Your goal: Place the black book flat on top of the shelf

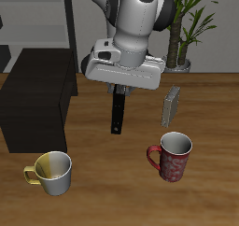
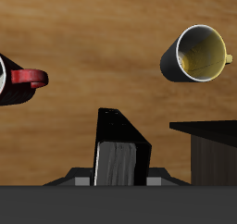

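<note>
The black book (image 1: pixel 118 109) hangs upright from my gripper (image 1: pixel 118 88), lifted off the wooden table. In the wrist view the book (image 2: pixel 120 146) sits clamped between the fingers (image 2: pixel 81 180), its page edge facing the camera. The gripper is shut on the book. The shelf (image 1: pixel 35 97) is a low matte-black cabinet with a flat top, beside the book and a short way off from it. One of its corners shows in the wrist view (image 2: pixel 209 143). Nothing lies on the part of its top that I see.
A small grey patterned book (image 1: pixel 171 106) stands upright beside the gripper, on the side away from the shelf. A red mug (image 1: pixel 171 156) and a yellow-handled mug (image 1: pixel 51 172) stand near the table's front edge. A potted plant (image 1: pixel 187 29) and a tall grey frame (image 1: pixel 56 15) stand at the back.
</note>
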Tool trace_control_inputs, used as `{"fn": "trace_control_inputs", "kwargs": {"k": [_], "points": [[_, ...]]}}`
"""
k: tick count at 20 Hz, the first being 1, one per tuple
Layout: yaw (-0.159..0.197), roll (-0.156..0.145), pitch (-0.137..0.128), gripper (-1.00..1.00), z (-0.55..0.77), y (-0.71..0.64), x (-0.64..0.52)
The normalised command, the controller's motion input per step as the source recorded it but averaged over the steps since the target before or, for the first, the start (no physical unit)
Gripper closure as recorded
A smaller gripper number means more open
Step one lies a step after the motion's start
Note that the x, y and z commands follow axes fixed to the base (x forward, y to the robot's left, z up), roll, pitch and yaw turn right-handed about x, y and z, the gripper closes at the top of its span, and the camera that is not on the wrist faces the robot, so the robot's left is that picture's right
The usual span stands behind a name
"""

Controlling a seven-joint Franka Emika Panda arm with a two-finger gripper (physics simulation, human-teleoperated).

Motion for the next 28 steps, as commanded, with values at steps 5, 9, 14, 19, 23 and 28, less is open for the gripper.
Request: {"fn": "trace_control_inputs", "kwargs": {"k": [5,9,14,19,23,28], "points": [[0.054,-0.085,-0.081,1.00,0.67,-0.51,-0.27],[0.041,-0.097,-0.079,1.00,0.66,-0.50,-0.28],[0.047,-0.084,-0.085,1.00,0.61,-0.40,-0.28],[0.035,-0.093,-0.050,1.00,0.38,-0.48,-0.22],[0.058,-0.131,-0.037,1.00,0.26,-0.60,-0.17],[0.053,-0.174,-0.042,1.00,0.15,-0.62,-0.14]]}}
